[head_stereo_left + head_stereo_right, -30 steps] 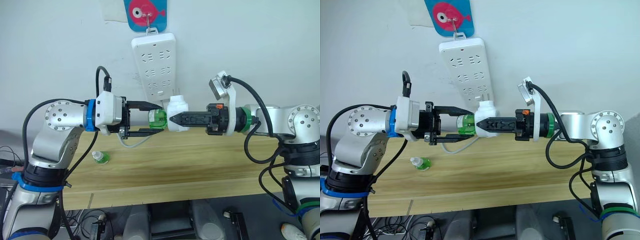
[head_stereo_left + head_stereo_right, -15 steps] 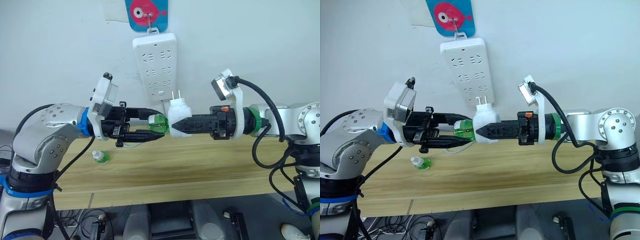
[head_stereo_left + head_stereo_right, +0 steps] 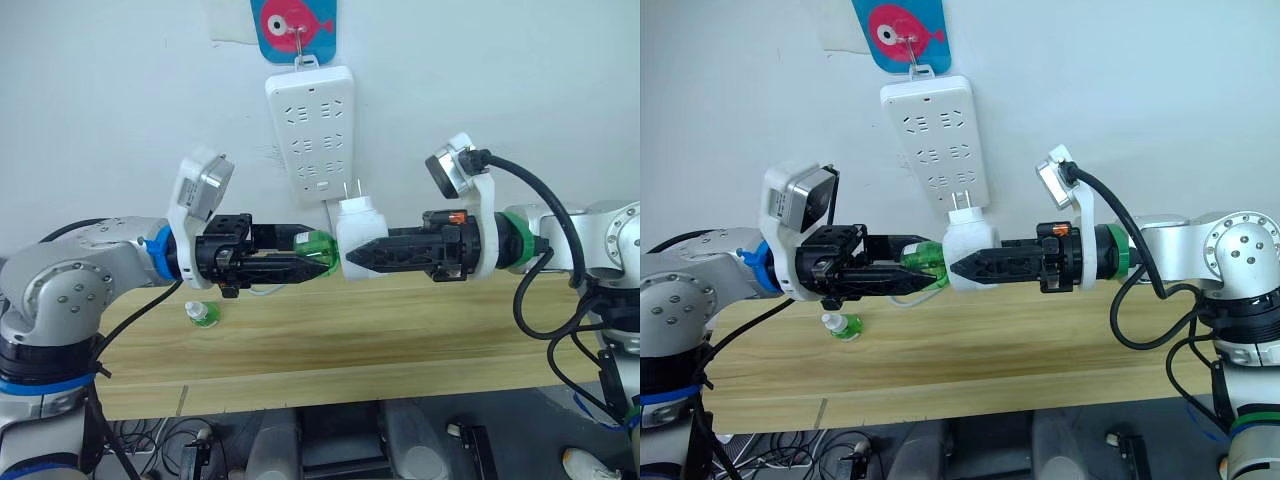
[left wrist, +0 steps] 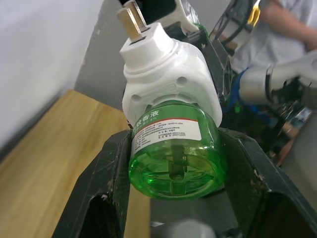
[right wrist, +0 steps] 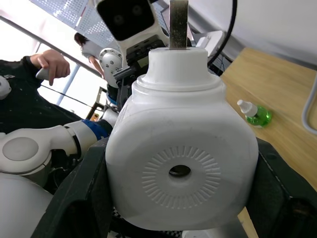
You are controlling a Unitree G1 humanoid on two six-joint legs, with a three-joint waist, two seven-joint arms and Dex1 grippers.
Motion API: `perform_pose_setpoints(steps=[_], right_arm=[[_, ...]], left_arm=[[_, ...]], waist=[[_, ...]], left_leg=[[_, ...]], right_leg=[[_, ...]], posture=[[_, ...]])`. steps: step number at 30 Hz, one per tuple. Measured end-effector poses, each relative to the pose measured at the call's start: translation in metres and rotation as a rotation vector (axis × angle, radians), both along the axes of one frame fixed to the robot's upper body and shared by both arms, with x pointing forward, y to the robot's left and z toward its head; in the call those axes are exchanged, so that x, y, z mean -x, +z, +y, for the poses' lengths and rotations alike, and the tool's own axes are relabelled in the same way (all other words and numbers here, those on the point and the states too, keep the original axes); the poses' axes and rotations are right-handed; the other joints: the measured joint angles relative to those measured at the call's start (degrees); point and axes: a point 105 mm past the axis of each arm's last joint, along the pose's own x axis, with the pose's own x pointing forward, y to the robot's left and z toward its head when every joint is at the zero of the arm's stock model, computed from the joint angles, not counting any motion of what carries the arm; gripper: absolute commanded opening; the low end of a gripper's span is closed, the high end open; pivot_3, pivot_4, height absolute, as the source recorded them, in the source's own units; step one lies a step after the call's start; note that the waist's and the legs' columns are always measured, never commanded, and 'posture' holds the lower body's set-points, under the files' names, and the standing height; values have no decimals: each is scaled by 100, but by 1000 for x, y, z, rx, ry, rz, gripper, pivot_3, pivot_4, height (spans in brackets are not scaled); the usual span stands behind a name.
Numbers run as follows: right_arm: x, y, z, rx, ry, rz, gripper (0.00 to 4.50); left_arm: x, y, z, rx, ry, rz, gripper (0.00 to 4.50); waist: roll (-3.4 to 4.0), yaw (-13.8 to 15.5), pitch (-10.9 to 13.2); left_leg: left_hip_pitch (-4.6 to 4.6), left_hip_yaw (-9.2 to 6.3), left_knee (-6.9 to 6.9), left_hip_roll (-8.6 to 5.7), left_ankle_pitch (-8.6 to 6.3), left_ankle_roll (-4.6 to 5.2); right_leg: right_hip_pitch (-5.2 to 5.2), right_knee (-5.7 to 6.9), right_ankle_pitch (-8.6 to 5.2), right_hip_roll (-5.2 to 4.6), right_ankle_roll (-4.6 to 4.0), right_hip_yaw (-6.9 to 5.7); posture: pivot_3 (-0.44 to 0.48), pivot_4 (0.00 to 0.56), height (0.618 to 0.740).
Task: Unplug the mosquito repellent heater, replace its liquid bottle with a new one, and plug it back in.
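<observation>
The mosquito repellent heater [image 3: 360, 228] is hanging unplugged above the surface [image 3: 380, 330], the right hand [image 3: 352, 256] clamping it so the left hand [image 3: 325, 261], closing on its liquid bottle [image 3: 318, 246], can twist. The new one [image 3: 201, 314] is waiting below; the power strip [image 3: 310, 130] is hanging on the wall behind.
</observation>
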Motion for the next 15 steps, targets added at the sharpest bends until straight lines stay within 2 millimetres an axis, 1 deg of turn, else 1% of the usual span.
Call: perform_pose_setpoints(steps=[3,5,7,15], right_arm=[[1,3,0,-4,3,-15,3019],[3,6,2,-9,14,-28,3019],[4,8,2,-17,22,-36,3019],[8,6,4,-3,42,-42,3019]], left_arm=[[0,3,1,22,-7,66,2239],[1,4,2,38,-18,154,2239],[2,7,3,44,-22,200,2239],[8,7,6,20,-24,266,2239]], waist=[[0,-3,0],[0,-3,0],[0,-2,0],[0,-3,0]], left_leg=[[0,2,0,0,0,0],[0,3,0,1,0,0],[0,3,0,1,0,0],[0,8,0,2,1,-1]], right_leg=[[-2,1,0,0,0,2],[-5,2,0,0,0,4],[-5,3,0,0,0,5],[-12,7,0,0,0,10]], posture=[[-153,297,730],[-154,298,730],[-153,298,730],[-148,295,730]])
